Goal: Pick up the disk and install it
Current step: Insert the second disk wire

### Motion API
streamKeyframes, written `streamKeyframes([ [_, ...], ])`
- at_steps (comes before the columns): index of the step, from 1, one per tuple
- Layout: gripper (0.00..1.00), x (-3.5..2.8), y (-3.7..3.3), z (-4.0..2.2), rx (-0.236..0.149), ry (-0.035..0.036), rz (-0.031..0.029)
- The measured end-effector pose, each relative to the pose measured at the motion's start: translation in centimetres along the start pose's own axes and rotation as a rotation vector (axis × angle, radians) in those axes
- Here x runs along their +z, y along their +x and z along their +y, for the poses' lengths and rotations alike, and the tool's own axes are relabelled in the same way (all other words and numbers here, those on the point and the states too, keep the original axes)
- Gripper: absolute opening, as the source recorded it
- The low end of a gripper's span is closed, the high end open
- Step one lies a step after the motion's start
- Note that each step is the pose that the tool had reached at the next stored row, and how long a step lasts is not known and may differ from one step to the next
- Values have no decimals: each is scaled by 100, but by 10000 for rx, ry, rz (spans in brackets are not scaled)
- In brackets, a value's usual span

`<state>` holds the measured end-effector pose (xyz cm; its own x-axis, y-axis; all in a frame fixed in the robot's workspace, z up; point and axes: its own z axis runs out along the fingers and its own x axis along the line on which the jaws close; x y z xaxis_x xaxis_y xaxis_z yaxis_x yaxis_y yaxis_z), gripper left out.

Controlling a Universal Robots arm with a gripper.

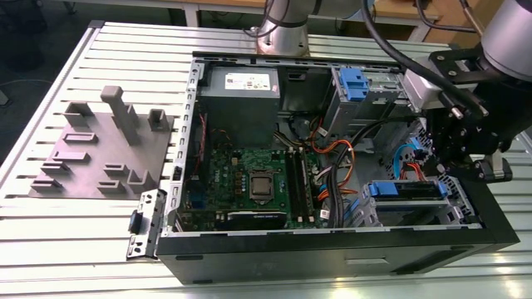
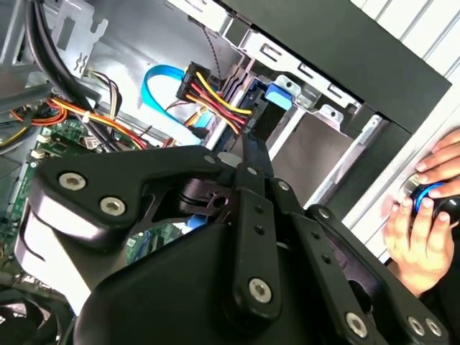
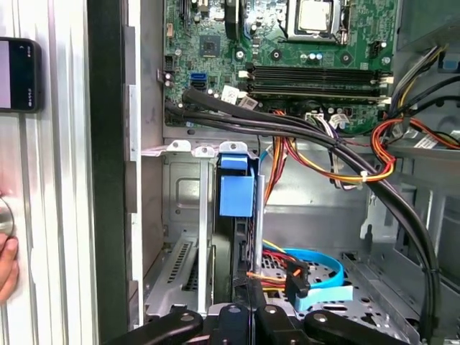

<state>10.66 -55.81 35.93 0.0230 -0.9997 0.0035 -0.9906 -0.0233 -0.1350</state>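
1. The disk [image 1: 403,190] sits in the drive cage at the lower right of the exterior view. It is inside the open computer case [image 1: 332,249], which lies on the slatted worktop [image 1: 83,237].
2. In the first wrist view the disk [image 3: 236,195] is seen edge-on. It stands in its slot between the cage's metal walls, with its blue carrier frame toward the motherboard [image 3: 316,72].
3. The end effector [image 1: 453,174] hangs at the right edge of the exterior view, just beside the cage and over the case's right side.
4. In the second wrist view the end effector [image 2: 248,154] is clenched, its two tips drawn together to a point. I cannot see anything pinched between them. From these pictures I cannot tell whether the tips touch the disk's near end.
5. A bundle of cables [image 3: 323,172] in orange, red, yellow and black runs close by the slot, and a flat blue one curls beside the cage.
6. A person's hand [image 2: 424,237] rests on the worktop outside the case wall.
7. Handling, as a judgement:
   - The disk is stiff, fairly heavy for its size, and sensitive to knocks.
   - Its bare metal faces are likely slippery.
   - The plastic frame along its long edges looks like the safer place to grip, squarely so it does not twist in the rails.
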Motion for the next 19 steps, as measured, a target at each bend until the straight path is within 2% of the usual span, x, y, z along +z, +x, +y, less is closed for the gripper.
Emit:
streamKeyframes([
  [6, 11, -92, 0, 1, 3, -24, -22],
  [7, 11, -94, 0, 0, 5, -60, -40],
  [10, 11, -96, 0, 0, 12, -240, -89],
  [12, 11, -100, 0, 0, 14, -318, -105],
  [15, 11, -132, -10, -5, 15, -391, -108],
  [19, 11, -155, -44, -9, 16, -426, -109],
])
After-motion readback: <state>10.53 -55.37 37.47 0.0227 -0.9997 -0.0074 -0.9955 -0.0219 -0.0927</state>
